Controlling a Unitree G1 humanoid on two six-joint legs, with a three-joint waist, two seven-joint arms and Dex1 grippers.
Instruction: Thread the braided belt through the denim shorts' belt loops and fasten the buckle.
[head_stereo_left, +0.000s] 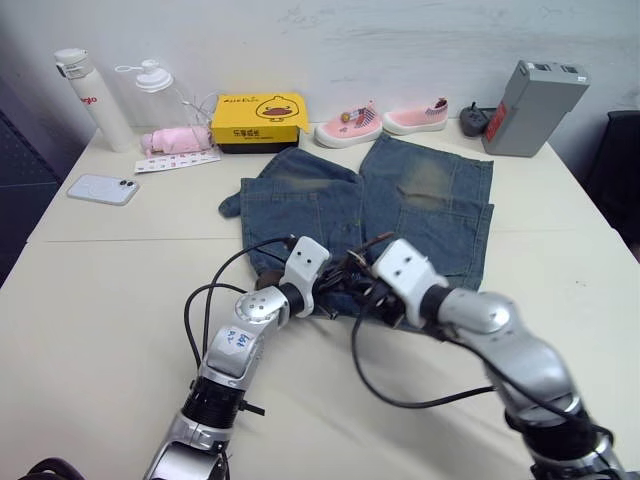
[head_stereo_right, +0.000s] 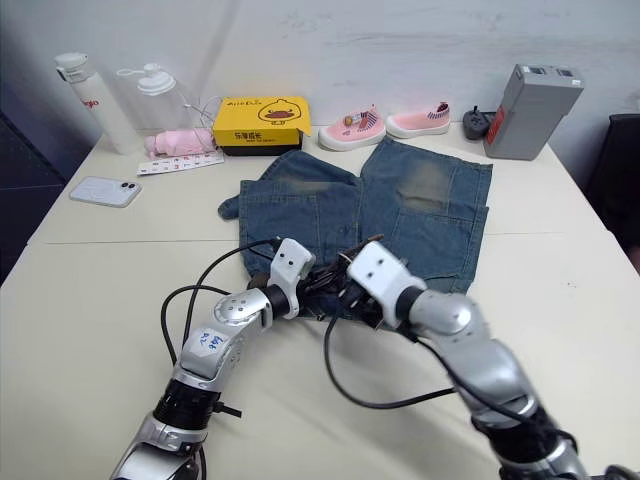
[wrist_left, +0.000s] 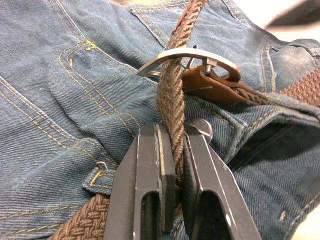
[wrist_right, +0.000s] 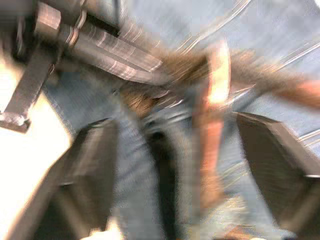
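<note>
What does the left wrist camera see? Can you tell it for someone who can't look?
The left end effector pinches the braided belt, which passes through the silver buckle. Under it lie the denim shorts with yellow stitching.

Open counter is seen to the robot's left of the denim shorts, and more to the right past their edge. The far edge is lined with obstacles: two bottles, a phone, a yellow box, pink shoes, a grey case. At the waistband, room is crowded: the left claw is closed on the braided belt, just beside the buckle; the right claw is spread wide close by. Black cables loop over the near counter.
</note>
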